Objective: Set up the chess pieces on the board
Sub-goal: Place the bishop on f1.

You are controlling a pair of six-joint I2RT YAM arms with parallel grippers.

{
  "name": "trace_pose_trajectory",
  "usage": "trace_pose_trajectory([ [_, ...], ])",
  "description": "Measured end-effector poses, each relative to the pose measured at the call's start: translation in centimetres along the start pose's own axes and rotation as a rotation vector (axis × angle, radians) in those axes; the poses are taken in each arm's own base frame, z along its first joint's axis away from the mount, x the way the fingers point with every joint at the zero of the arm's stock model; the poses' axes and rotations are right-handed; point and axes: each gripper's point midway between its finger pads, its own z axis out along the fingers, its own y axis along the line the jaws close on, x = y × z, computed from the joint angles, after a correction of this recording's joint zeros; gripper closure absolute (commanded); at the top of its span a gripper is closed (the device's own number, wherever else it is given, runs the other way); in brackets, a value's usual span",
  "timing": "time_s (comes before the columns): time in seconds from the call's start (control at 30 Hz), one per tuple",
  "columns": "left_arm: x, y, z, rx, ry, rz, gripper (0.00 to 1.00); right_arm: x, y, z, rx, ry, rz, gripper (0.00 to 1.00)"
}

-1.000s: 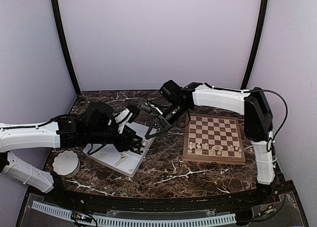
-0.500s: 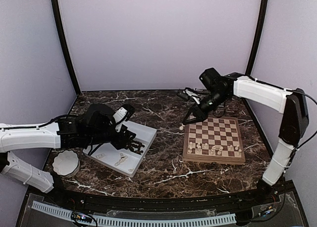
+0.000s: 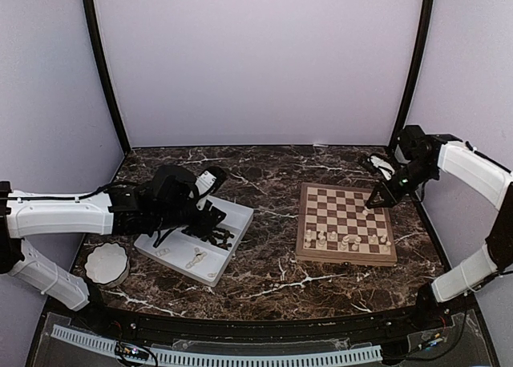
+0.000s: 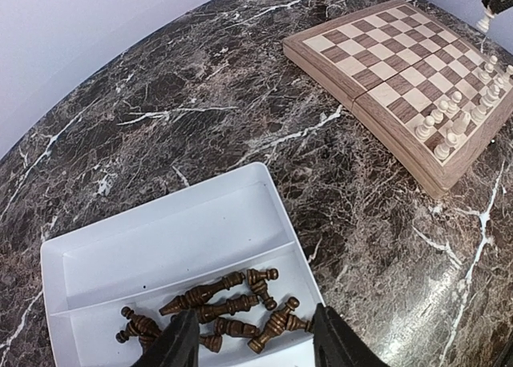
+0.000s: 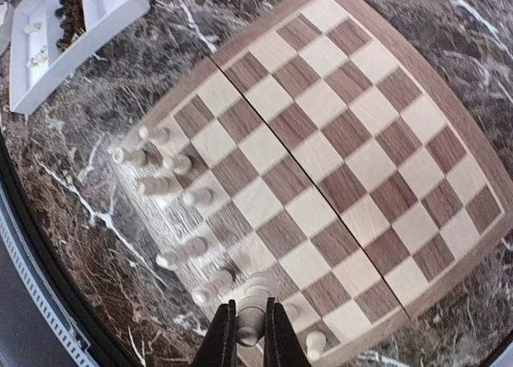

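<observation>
**Right gripper holds a pale piece at the board; left gripper stands open over the tray**

The right gripper is pinched narrow on a pale piece, which stands upright between its fingers at the bottom centre of the right wrist view. In the top view this gripper sits in the right half of the frame, pointing down at the right-hand side of the board. Whether the held piece touches the wood cannot be told. Just beside it, a loose line of pale pieces stands along one edge of the board; in the top view they fill the lower rows. The rest of the squares are bare.

The left gripper shows at the bottom of the left wrist view with its fingers apart and nothing gripped between them. It hangs over a heap of dark pieces lying on their sides in the middle compartment of a white tray. In the top view the tray lies left of centre, with a few pale pieces in its lower part and a white bowl at its lower left. All rest on a dark marble table.
</observation>
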Motion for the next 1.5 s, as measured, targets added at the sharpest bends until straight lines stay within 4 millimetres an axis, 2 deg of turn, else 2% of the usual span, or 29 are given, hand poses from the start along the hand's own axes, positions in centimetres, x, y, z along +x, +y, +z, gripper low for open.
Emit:
trace_pose_trajectory([
  [0.07,0.1,0.0,0.3,-0.001,0.005,-0.002,0.49,1.8,-0.5,-0.2,0.034,0.018,0.011,0.97],
  [0.2,0.4,0.1,0.7,-0.003,0.016,-0.001,0.49,5.4,-0.2,0.5,0.06,0.088,-0.004,0.96],
  [0.37,0.3,0.1,0.7,-0.001,0.014,-0.002,0.49,7.8,0.1,1.3,0.063,0.143,-0.036,0.95],
  [0.5,0.3,0.2,0.7,-0.003,0.013,-0.003,0.49,8.9,0.6,2.1,0.043,0.18,-0.076,0.93],
  [0.77,0.3,0.1,0.8,-0.003,0.017,-0.004,0.49,8.7,2.0,3.9,0.006,0.205,-0.174,0.92],
  [1.33,0.3,0.2,0.8,-0.003,0.02,-0.013,0.49,8.3,1.5,5.6,0.014,0.211,-0.202,0.91],
  [1.5,0.4,0.2,0.8,-0.004,0.02,-0.015,0.5,8.5,1.3,5.8,0.022,0.224,-0.205,0.84],
])
